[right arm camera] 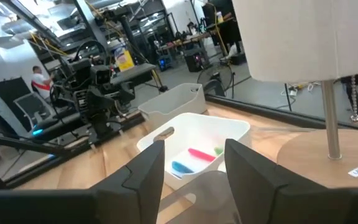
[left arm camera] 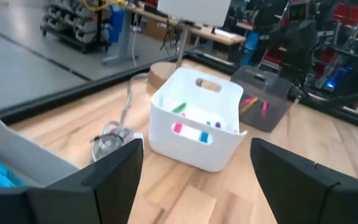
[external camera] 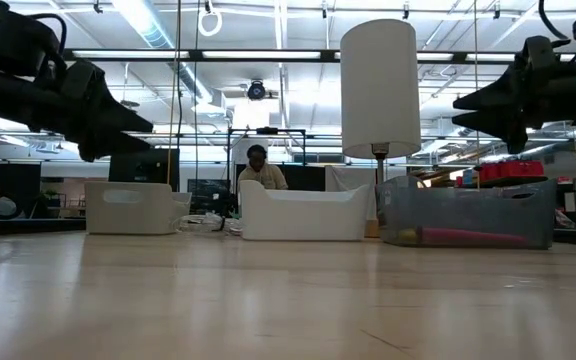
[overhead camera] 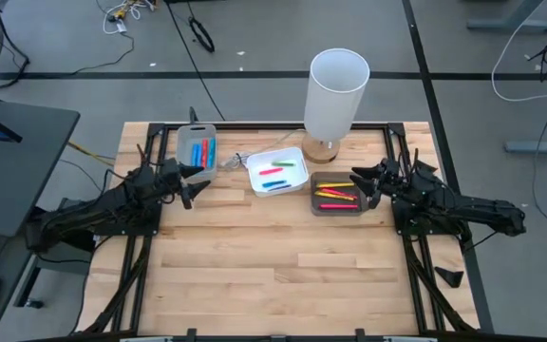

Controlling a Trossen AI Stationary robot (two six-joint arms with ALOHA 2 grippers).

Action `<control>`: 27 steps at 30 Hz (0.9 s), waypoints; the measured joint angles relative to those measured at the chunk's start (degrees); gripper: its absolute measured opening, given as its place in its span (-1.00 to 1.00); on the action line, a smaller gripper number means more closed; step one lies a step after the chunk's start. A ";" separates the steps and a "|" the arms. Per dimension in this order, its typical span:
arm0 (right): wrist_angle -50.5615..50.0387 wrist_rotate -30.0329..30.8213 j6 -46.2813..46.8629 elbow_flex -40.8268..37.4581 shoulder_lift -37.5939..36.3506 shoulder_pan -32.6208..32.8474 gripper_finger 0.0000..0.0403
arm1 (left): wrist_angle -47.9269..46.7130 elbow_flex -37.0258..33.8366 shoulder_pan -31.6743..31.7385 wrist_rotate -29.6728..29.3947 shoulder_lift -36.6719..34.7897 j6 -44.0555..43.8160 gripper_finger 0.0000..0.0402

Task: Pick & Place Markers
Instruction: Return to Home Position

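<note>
Left gripper (overhead camera: 191, 184) beside grey bin (overhead camera: 198, 130), released, empty. Right gripper (overhead camera: 360, 180) by dark bin (overhead camera: 340, 211), released too. Markers (overhead camera: 273, 172) lie in the bins.

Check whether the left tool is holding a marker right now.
No, the left tool is open and empty in its wrist view; through its gap only the white bin shows.

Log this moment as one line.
left gripper open, empty, beside grey bin | right gripper open, empty, beside dark bin | markers lie in grey bin, white bin, dark bin
</note>
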 joint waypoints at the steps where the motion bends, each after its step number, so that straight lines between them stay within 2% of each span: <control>1: -0.02 0.00 0.00 0.00 0.16 0.00 -0.16 | 0.20 -0.02 0.00 0.06 0.53 -0.50 0.51; 27: 0.07 0.11 -0.20 0.00 0.21 0.04 -0.16 | 4.08 -0.20 0.00 0.43 2.03 -0.56 0.51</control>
